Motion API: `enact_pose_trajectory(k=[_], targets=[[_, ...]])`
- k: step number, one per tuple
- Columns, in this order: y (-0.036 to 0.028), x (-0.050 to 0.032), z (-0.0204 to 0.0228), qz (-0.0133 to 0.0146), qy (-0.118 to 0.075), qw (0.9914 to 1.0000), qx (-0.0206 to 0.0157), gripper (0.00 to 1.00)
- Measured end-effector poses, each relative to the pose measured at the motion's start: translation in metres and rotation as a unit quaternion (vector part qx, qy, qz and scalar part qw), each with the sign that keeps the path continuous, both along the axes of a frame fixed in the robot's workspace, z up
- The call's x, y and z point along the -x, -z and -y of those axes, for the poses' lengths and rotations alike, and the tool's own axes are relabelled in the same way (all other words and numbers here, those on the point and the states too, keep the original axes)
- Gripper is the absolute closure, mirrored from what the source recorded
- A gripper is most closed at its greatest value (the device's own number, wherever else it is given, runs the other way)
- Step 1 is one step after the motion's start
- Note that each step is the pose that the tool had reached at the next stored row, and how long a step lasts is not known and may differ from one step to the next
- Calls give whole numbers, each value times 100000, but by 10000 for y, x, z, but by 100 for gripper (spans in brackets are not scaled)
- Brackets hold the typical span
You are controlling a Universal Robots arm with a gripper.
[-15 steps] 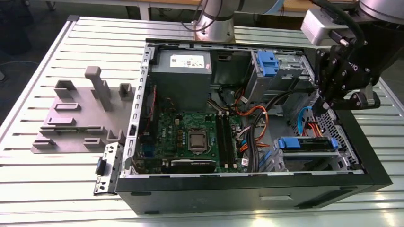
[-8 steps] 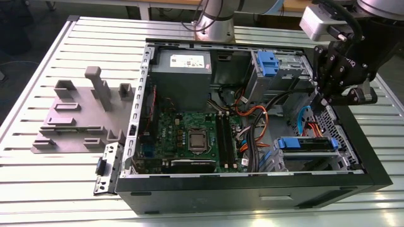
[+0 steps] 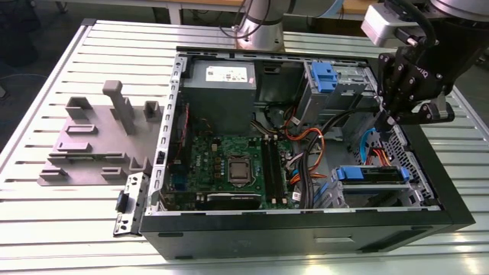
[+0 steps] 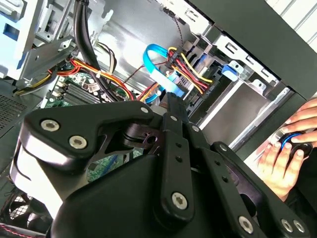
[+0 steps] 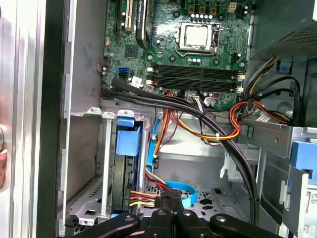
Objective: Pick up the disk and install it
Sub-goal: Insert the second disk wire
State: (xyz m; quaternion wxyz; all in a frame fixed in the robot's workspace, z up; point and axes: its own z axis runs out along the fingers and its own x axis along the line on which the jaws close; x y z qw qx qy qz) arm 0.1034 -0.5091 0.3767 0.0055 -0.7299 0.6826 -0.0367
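In the exterior view an open computer case (image 3: 306, 229) lies on its side on the slatted desk (image 3: 46, 229), and the pincer (image 3: 390, 117) hangs over the case's wall on the exterior view's right, above the drive cages. The disk (image 3: 372, 175) sits low in the case near that wall, its blue carrier end showing at the mouth of a metal bay, well apart from the pincer. In the second wrist view the pincer (image 4: 171, 101) is clenched, fingertips together with nothing between them, pointing down toward a looped blue flat cable (image 4: 153, 59) and a bundle of red and yellow wires (image 4: 190, 69). A person's hand (image 4: 285, 148) rests on a small dark device outside the case. In the first wrist view the clenched pincer (image 5: 171, 220) hovers just over the same wires, with the disk (image 5: 128, 141) off to one side in its bay and the motherboard (image 5: 188, 49) beyond. By the look of it the disk is already seated, so the installing step seems at or near its finish. Any further move calls for keeping clear of the cables.
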Motion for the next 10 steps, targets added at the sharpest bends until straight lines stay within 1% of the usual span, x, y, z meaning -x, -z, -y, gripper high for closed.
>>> enact_pose_trajectory(k=[1, 2, 5, 8, 9, 10], targets=[[0, 0, -4, -12, -2, 100000, 80, 89], [0, -1, -9, -33, -10, 100000, 259, 89], [0, -9, -16, -102, -15, 99995, 1038, 89], [2, -12, -18, -102, -11, 99984, 1760, 89], [3, -13, -19, -103, -12, 99981, 1921, 89], [4, -15, -19, -104, -13, 99980, 1992, 83]])
